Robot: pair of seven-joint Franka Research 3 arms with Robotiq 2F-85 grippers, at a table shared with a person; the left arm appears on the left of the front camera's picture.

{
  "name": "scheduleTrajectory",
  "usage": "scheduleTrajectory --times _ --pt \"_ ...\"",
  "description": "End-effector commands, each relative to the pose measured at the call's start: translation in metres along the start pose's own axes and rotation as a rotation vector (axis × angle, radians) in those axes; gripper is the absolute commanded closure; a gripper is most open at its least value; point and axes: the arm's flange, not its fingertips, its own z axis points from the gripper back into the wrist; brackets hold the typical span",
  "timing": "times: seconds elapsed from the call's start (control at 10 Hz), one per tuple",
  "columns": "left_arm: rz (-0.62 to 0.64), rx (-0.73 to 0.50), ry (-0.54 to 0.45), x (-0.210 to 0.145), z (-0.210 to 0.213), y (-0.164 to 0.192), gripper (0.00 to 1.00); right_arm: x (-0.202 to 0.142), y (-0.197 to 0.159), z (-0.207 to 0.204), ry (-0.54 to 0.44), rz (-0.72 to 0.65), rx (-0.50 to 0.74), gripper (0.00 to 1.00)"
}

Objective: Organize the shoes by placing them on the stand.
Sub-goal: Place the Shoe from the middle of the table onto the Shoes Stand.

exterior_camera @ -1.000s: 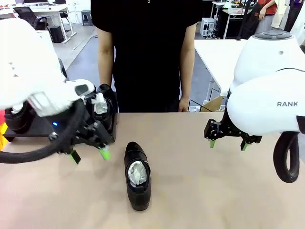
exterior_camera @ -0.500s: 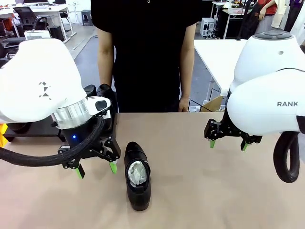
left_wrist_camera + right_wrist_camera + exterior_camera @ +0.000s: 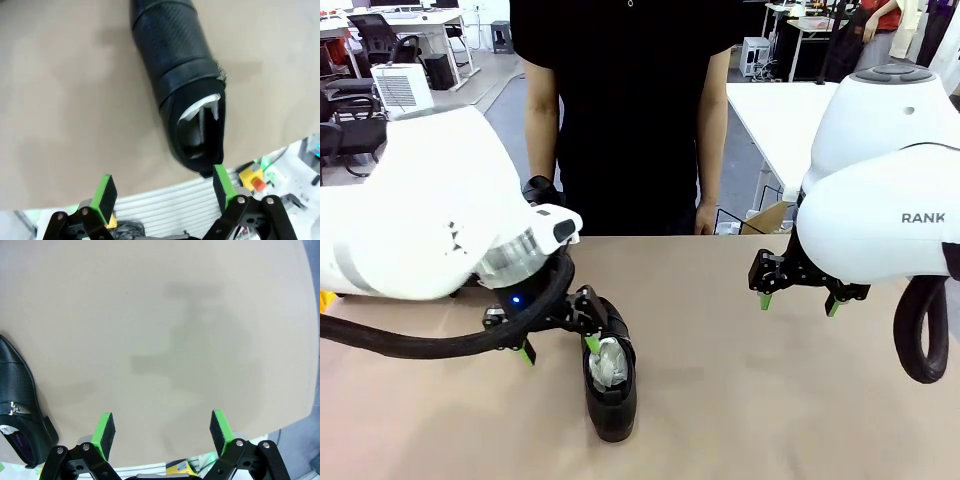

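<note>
One glossy black shoe (image 3: 611,390) stuffed with white paper lies in the middle of the tan table, toe away from me. My left gripper (image 3: 558,347) hovers open just left of its heel end. In the left wrist view the shoe (image 3: 182,75) stretches away from the open gripper (image 3: 164,190), its heel close to the right fingertip (image 3: 223,186) and nothing between the pads. The top of a second dark shoe (image 3: 542,189) peeks out behind the left arm. That arm hides the stand. My right gripper (image 3: 798,302) hangs open and empty above the table at the right; (image 3: 162,432) is the right gripper in its own wrist view.
A person in black (image 3: 625,110) stands at the far edge, one hand (image 3: 704,218) by the table. The right wrist view shows bare tabletop (image 3: 190,330) with the shoe (image 3: 17,390) at its left edge. A white table (image 3: 770,110) stands behind on the right.
My left arm has swung from the far left towards the middle and lowered its open gripper beside the shoe. The right arm and the shoe have not moved.
</note>
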Motion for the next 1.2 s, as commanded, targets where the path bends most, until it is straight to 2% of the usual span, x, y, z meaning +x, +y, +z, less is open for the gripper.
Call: scheduleTrajectory --times 0.0,0.2,0.8,1.1 --pt "0.017 0.048 0.002 0.005 -0.023 -0.004 0.00 0.003 -0.002 0.004 -0.002 0.016 -0.002 0.00" --pt "-0.007 0.091 0.002 0.006 -0.042 -0.008 0.00 0.003 -0.002 0.004 -0.002 0.016 -0.002 0.00" --pt "-0.009 0.121 0.011 0.010 -0.076 -0.012 0.00 0.003 -0.002 0.004 -0.002 0.016 -0.002 0.00" --pt "0.017 0.129 0.015 0.008 -0.077 -0.017 0.55 0.003 -0.002 0.004 -0.002 0.016 -0.002 0.00"
